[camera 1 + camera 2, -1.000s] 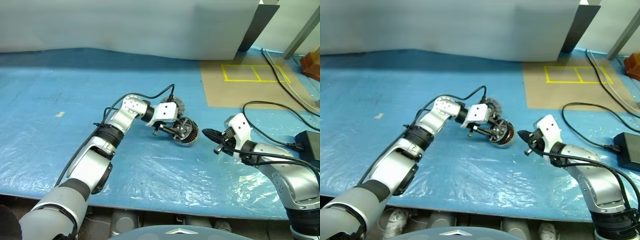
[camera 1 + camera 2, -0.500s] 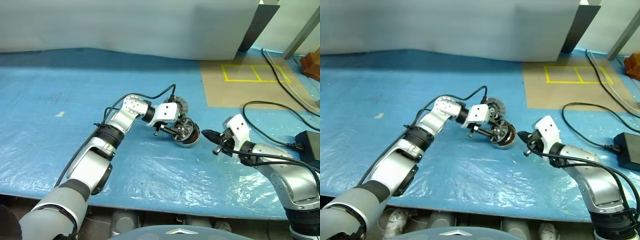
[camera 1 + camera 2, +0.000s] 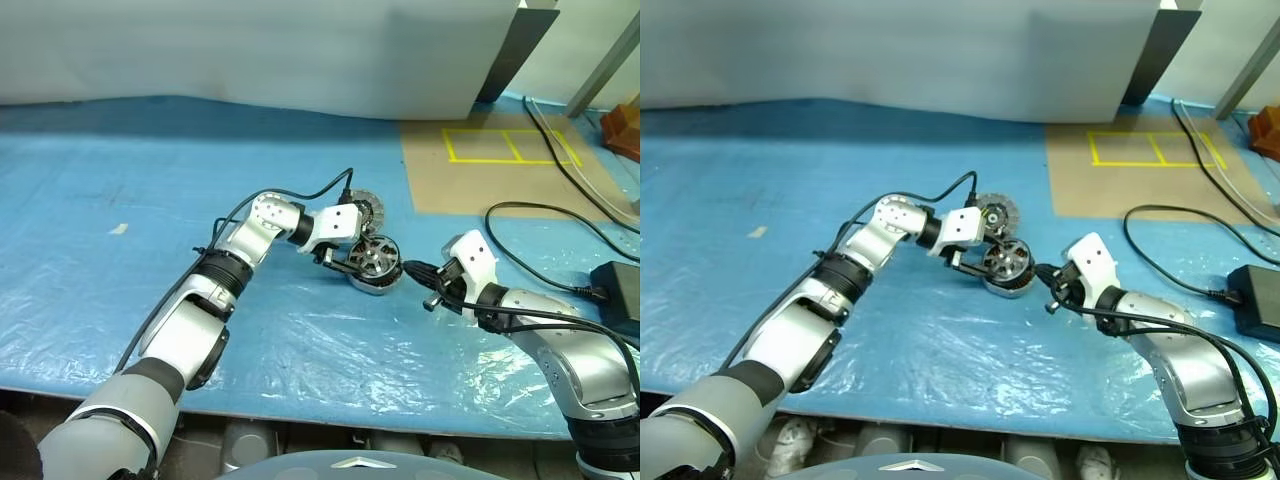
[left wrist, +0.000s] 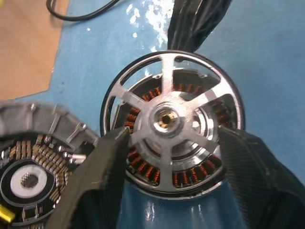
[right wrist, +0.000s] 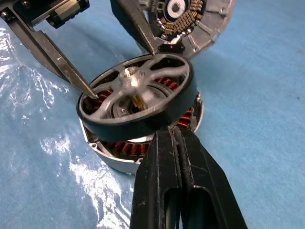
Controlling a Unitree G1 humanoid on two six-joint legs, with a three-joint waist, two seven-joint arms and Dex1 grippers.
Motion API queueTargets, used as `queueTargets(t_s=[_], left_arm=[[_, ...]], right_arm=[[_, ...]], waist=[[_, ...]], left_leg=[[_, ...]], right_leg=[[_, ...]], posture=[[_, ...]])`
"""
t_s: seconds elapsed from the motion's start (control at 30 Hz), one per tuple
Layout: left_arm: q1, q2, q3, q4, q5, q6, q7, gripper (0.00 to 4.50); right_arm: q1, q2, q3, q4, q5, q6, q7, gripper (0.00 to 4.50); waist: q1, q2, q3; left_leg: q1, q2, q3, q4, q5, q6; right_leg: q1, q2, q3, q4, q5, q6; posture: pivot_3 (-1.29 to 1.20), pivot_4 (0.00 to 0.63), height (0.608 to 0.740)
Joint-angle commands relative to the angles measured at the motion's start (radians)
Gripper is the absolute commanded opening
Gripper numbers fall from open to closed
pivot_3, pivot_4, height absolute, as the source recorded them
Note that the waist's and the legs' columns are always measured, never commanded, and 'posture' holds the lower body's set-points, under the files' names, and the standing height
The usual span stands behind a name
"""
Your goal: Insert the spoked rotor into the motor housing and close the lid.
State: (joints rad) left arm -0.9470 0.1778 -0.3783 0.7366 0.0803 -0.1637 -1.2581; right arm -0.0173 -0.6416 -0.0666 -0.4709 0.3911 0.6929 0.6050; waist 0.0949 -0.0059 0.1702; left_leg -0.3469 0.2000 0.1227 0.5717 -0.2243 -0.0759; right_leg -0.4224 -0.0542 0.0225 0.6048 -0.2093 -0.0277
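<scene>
The black-rimmed silver rotor with six spokes (image 5: 138,95) sits askew on the copper-wound silver motor housing (image 5: 119,151), mid-table, near side of the flat segmented-rim disc (image 3: 370,211). The left gripper (image 4: 171,138) straddles it with fingers spread. The right gripper (image 5: 175,138), fingers pressed together, should press the raised rim down level.

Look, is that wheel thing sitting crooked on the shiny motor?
Yes. The spoked rotor sits tilted on the motor housing, not pushed down flat. More of the copper windings shows under one side.
</scene>
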Motion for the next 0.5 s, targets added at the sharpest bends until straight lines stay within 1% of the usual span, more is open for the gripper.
queueTargets(t_s=[0.03, 0.13, 0.27, 0.33, 0.4, 0.47, 0.5], left_arm=[[-0.015, 0.009, 0.009, -0.032, -0.019, -0.007, -0.027, 2.94], [-0.012, 0.021, 0.020, -0.050, -0.028, -0.003, -0.036, 2.94], [0.014, 0.060, 0.051, -0.176, -0.132, 0.079, -0.150, 2.94], [0.029, 0.088, 0.092, -0.251, -0.208, 0.165, -0.187, 2.94], [0.054, 0.121, 0.139, -0.286, -0.246, 0.162, -0.179, 2.94], [0.076, 0.154, 0.187, -0.276, -0.278, 0.140, -0.171, 2.94], [0.078, 0.171, 0.208, -0.266, -0.285, 0.157, -0.153, 2.94]], right_arm=[[0.002, 0.004, -0.003, -0.019, 0.001, -0.018, 0.001, 0.00], [0.004, 0.005, -0.003, -0.020, 0.002, -0.018, 0.002, 0.00], [0.006, 0.012, -0.013, -0.031, 0.020, -0.012, 0.007, 0.00], [-0.012, 0.021, -0.025, -0.053, 0.055, 0.002, 0.015, 0.00], [-0.038, 0.025, -0.024, -0.065, 0.074, 0.007, 0.022, 0.00], [-0.069, 0.021, 0.003, -0.062, 0.072, 0.001, 0.037, 0.00], [-0.086, 0.024, 0.016, -0.057, 0.071, -0.001, 0.042, 0.00]], waist=[[0.001, 0.000, 0.000], [0.002, 0.000, 0.000], [0.001, 0.000, 0.000], [0.000, 0.000, 0.000], [-0.002, 0.000, 0.000], [-0.007, 0.001, 0.000], [-0.007, 0.001, 0.000]], left_leg=[[0.000, 0.000, 0.000, 0.000, 0.000, 0.000], [0.000, 0.000, 0.000, 0.000, 0.000, 0.000], [0.000, 0.000, 0.000, 0.000, 0.000, 0.000], [0.000, 0.000, 0.000, -0.001, 0.000, 0.000], [0.000, 0.000, 0.000, -0.001, 0.000, 0.000], [0.001, 0.000, 0.001, -0.001, 0.000, 0.000], [0.001, 0.000, 0.001, -0.001, 0.000, 0.000]], right_leg=[[0.000, 0.000, 0.000, 0.000, 0.000, 0.000], [0.000, 0.000, 0.000, 0.000, 0.000, 0.000], [0.000, 0.000, 0.000, 0.000, 0.000, 0.000], [0.000, 0.000, 0.000, 0.000, 0.000, 0.000], [-0.001, 0.000, 0.000, 0.000, -0.001, -0.002], [-0.001, 0.000, 0.000, 0.000, -0.002, -0.004], [-0.001, 0.000, 0.000, 0.000, -0.002, -0.004]], posture=[[0.00, 0.150, 0.740], [0.00, 0.150, 0.740], [0.00, 0.150, 0.740], [0.00, 0.150, 0.740], [0.00, 0.150, 0.740], [0.00, 0.150, 0.740], [0.00, 0.150, 0.740]])
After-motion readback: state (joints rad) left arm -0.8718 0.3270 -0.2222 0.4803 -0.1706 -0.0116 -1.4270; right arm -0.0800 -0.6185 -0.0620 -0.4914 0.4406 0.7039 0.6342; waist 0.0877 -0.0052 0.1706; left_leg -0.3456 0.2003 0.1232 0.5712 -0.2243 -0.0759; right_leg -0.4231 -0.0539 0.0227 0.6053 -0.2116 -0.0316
